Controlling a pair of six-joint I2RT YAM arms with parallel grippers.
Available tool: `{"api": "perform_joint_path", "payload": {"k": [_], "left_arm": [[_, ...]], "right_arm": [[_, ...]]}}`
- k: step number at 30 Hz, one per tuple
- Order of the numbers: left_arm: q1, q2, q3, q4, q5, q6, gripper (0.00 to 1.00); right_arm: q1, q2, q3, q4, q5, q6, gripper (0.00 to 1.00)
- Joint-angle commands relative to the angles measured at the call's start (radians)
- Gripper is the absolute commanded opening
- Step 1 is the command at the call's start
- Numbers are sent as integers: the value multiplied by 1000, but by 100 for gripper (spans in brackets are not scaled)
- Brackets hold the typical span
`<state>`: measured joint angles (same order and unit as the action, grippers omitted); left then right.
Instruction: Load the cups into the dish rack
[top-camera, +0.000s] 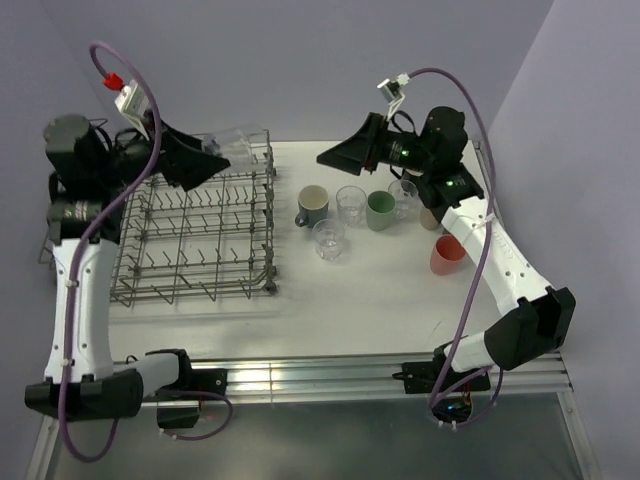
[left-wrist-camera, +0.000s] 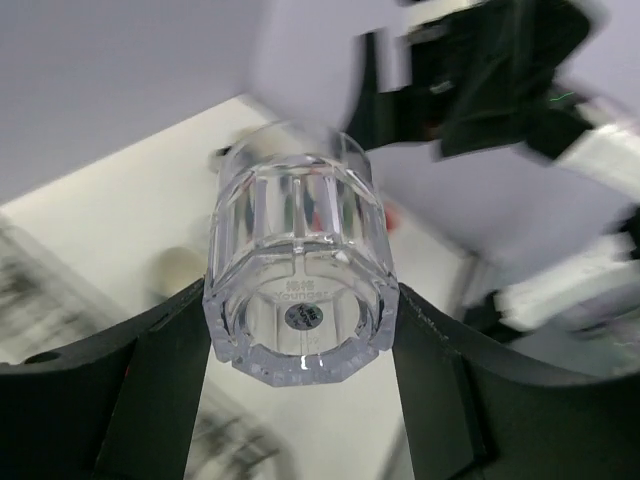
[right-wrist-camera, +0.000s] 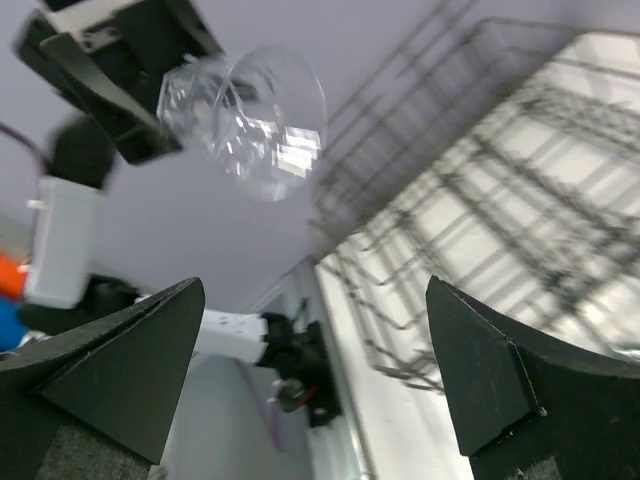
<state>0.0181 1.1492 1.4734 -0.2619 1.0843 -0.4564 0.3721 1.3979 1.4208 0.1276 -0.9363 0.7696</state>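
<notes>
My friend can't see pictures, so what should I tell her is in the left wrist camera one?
A clear glass tumbler sits squeezed between the left gripper's two black fingers, its thick base facing the camera. Behind it, all blurry, are the white table and the other arm's black and white parts.

Not much to read here tbh. The only lettering I can spot is on the bottom of the clear glass tumbler in the left wrist view. There are a couple of short lines of raised marks moulded into the base, sitting just above a small dark round dot in the middle. It's blurry, but the lower line seems to start with "Young". Nothing legible in the top view or the right wrist view.
</notes>
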Motion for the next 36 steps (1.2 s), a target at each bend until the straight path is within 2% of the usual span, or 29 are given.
{"api": "perform_joint_path", "payload": {"k": [1,3,4,5,7,8,11,15,18,24,29,36], "left_arm": [[61,119,218,-655,-133,646,0],[68,176,305,-747,-294,749,0],[68,184,317,-767,-375,745,0],[68,190,326,-764,-550,731,0],[68,205,344,-790,-676,768,0],[68,208,346,-798,-784,794,0],[68,215,326,-823,-930,843,0],[71,172,210,-807,-1145,947,0],[100,136,136,-807,-1182,1092,0],[192,96,30,-821,-1146,1405,0],[270,121,24,-869,-1054,1614,0],[393,214,42,-945,-960,1805,0]], "right_arm": [[-96,-17,20,-61,-36,-97,100],[-134,-20,21,-103,-42,-131,100],[-143,-22,29,-120,-42,-169,100],[-151,-25,30,-150,-41,-185,100],[-166,-28,29,-167,-47,-214,100],[-171,-30,29,-180,-48,-222,100],[-176,-31,32,-213,-45,-266,100],[-177,-19,43,-233,-52,-288,100],[-177,-2,55,-241,-55,-290,100],[-177,30,84,-243,-58,-270,100],[-176,42,98,-246,-55,-257,100],[-177,35,107,-275,-48,-274,100]]}}
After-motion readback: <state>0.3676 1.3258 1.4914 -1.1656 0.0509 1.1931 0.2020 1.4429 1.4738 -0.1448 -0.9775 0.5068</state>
